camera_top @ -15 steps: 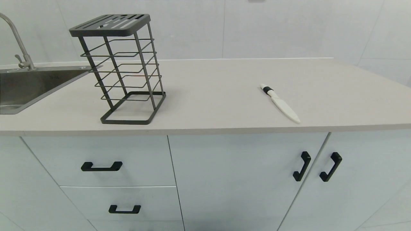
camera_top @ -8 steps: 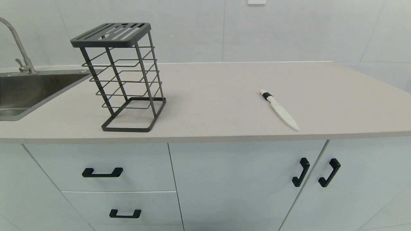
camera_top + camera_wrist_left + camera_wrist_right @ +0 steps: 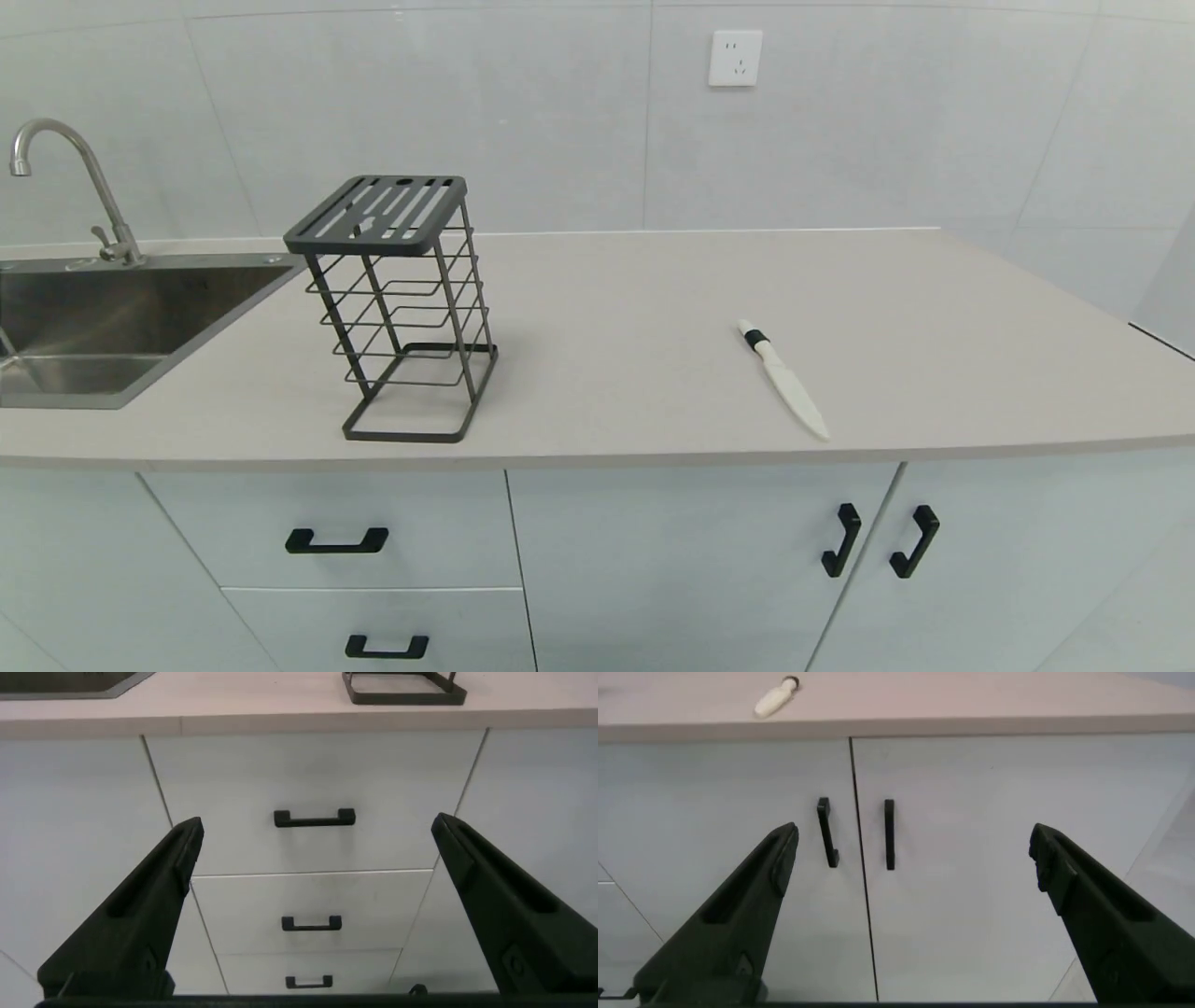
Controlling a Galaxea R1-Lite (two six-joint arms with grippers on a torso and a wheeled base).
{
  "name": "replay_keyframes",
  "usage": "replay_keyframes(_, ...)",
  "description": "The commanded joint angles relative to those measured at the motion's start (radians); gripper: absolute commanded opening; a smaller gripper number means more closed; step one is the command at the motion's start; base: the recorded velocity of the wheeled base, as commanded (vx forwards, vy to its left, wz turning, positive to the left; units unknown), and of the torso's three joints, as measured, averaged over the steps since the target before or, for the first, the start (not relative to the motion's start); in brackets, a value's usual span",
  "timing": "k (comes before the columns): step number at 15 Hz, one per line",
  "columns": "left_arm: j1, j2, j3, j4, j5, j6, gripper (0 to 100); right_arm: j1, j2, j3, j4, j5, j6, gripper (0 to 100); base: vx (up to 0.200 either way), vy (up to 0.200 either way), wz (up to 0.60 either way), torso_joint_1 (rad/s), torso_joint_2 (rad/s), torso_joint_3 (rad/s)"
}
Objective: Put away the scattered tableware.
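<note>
A white knife [image 3: 782,378] with a black band on its handle lies on the countertop [image 3: 635,308] near the front edge, at the right; its tip [image 3: 775,698] lies just short of the edge in the right wrist view. A black wire knife rack [image 3: 400,303] with a slotted top stands left of centre; its base [image 3: 404,688] shows in the left wrist view. My left gripper [image 3: 316,840] is open, held above counter height in front of the drawers. My right gripper [image 3: 913,849] is open too, above counter height in front of the cabinet doors.
A steel sink [image 3: 112,322] with a curved tap [image 3: 79,187] sits at the counter's left end. Drawers with black handles [image 3: 336,539] are below the rack, doors with two vertical handles [image 3: 878,541] below the knife. A wall socket [image 3: 735,58] is on the tiled wall.
The whole head view has shifted: the camera has risen and pulled back, so the counter, rack and knife sit lower and smaller in the picture. Nothing on the counter has moved.
</note>
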Motion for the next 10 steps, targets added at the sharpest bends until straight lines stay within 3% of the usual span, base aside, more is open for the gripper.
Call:
replay_keyframes(1,-0.001,0.001,0.0,0.0,0.0,0.0,100,0.0,-0.001,0.001,0.001,0.0,0.0,100,0.0,0.0,0.0,0.427,-0.49,-0.251)
replay_keyframes(10,0.0,0.001,0.0,0.002,0.0,0.0,100,0.0,-0.001,0.0,0.001,0.0,0.0,100,0.0,0.0,0.0,0.297,-0.52,-0.249)
